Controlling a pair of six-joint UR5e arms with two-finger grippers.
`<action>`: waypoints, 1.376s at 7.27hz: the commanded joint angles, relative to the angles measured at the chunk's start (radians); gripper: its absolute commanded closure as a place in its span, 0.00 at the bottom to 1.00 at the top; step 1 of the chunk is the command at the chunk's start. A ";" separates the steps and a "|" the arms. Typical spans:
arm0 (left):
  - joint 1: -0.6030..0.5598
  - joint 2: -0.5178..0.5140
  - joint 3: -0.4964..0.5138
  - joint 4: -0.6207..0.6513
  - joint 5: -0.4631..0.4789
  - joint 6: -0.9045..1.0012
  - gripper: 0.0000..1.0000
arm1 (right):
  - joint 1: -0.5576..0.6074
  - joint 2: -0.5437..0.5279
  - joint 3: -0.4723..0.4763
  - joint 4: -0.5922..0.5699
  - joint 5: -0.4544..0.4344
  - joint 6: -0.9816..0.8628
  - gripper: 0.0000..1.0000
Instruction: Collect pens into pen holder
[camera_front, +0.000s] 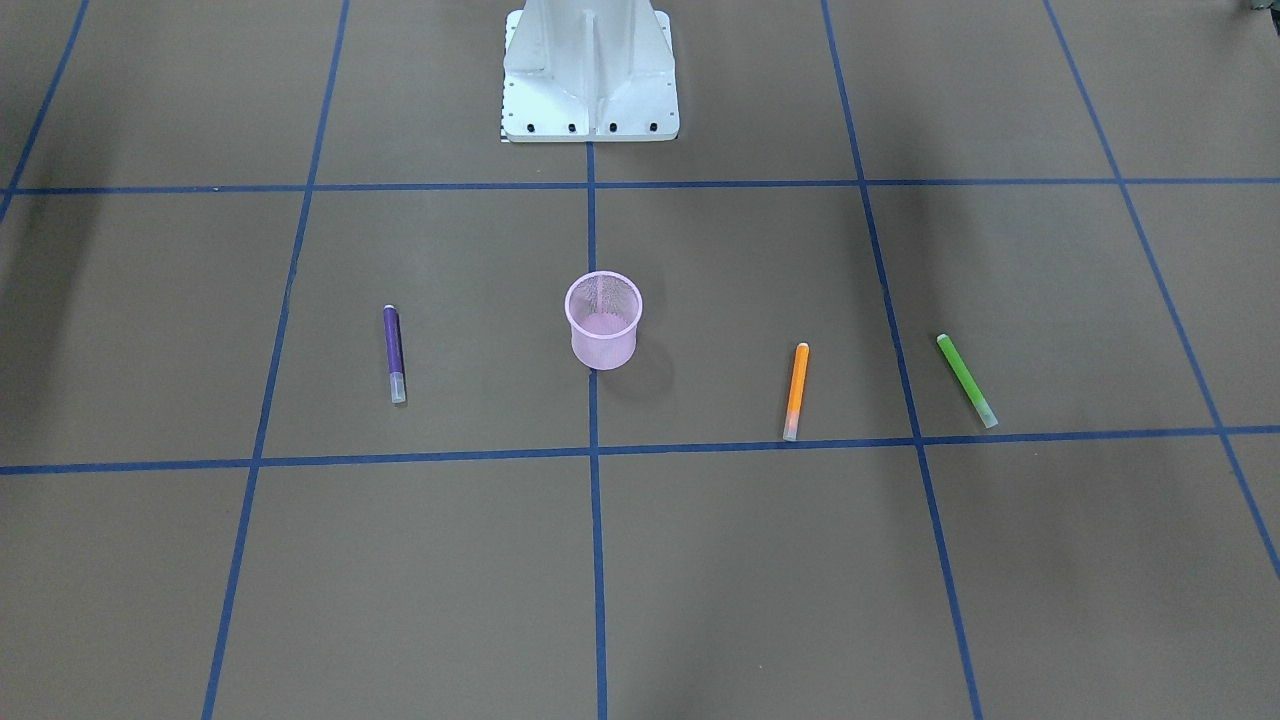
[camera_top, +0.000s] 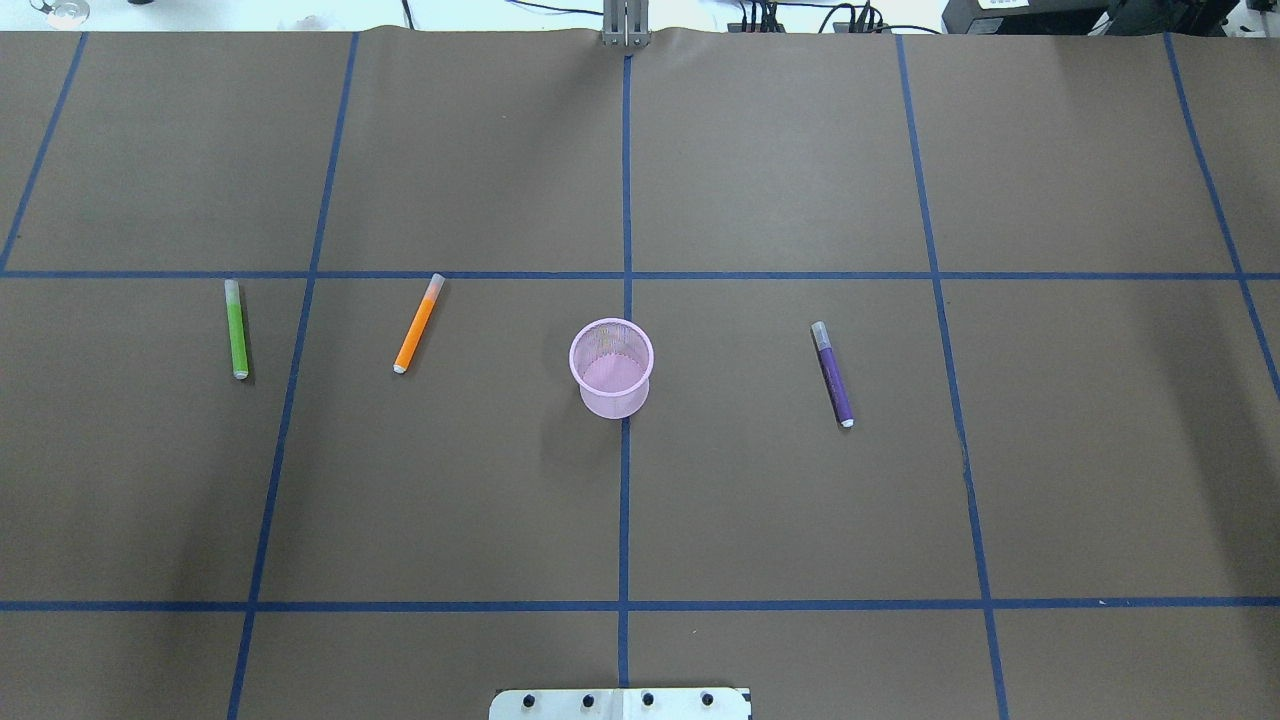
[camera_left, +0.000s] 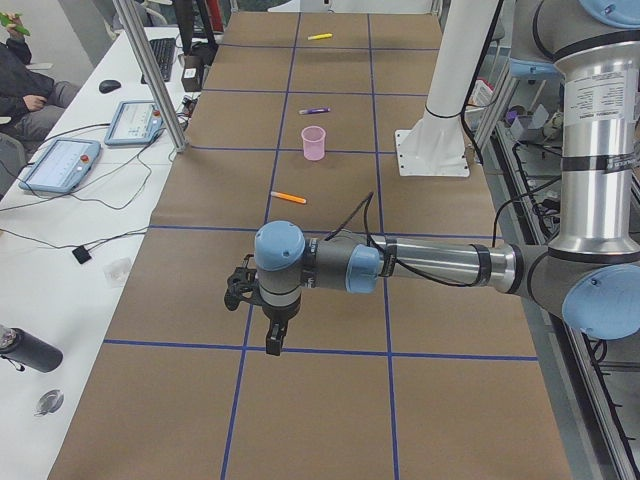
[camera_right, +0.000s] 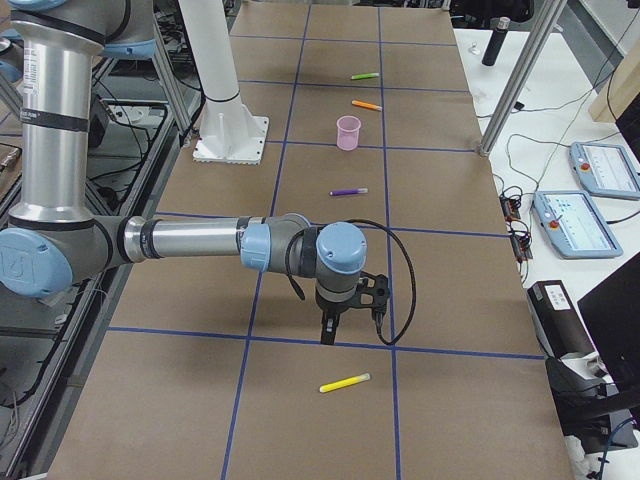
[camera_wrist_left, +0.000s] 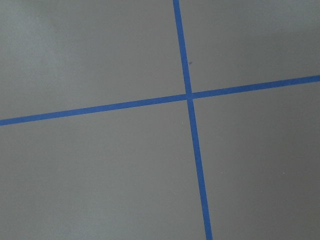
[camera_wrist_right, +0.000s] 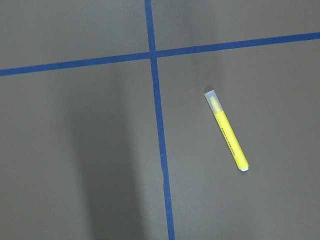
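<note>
The pink mesh pen holder (camera_top: 611, 366) stands upright and empty at the table's middle (camera_front: 603, 320). The purple pen (camera_top: 832, 373) lies to its right, and the orange pen (camera_top: 417, 323) and green pen (camera_top: 237, 328) lie to its left. A yellow pen (camera_wrist_right: 226, 130) lies far out on the right end of the table (camera_right: 345, 383). My left gripper (camera_left: 271, 343) hangs over the table's left end, away from all pens. My right gripper (camera_right: 327, 334) hangs over the right end, just short of the yellow pen. I cannot tell whether either is open or shut.
The brown table cover carries a grid of blue tape lines (camera_wrist_left: 189, 96). The robot's white base (camera_front: 590, 75) stands in front of the holder. Tablets (camera_left: 60, 163) and cables lie on a side bench, with a seated person (camera_left: 25, 85) beyond.
</note>
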 joint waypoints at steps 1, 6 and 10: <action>-0.001 0.003 -0.004 -0.002 0.000 0.000 0.00 | 0.001 0.002 -0.001 -0.001 0.002 -0.003 0.00; 0.018 -0.047 -0.146 -0.017 -0.011 -0.112 0.00 | 0.001 0.009 0.013 0.002 0.004 0.000 0.00; 0.372 -0.194 -0.146 -0.063 0.021 -0.869 0.00 | 0.001 0.029 0.037 0.008 0.004 -0.003 0.00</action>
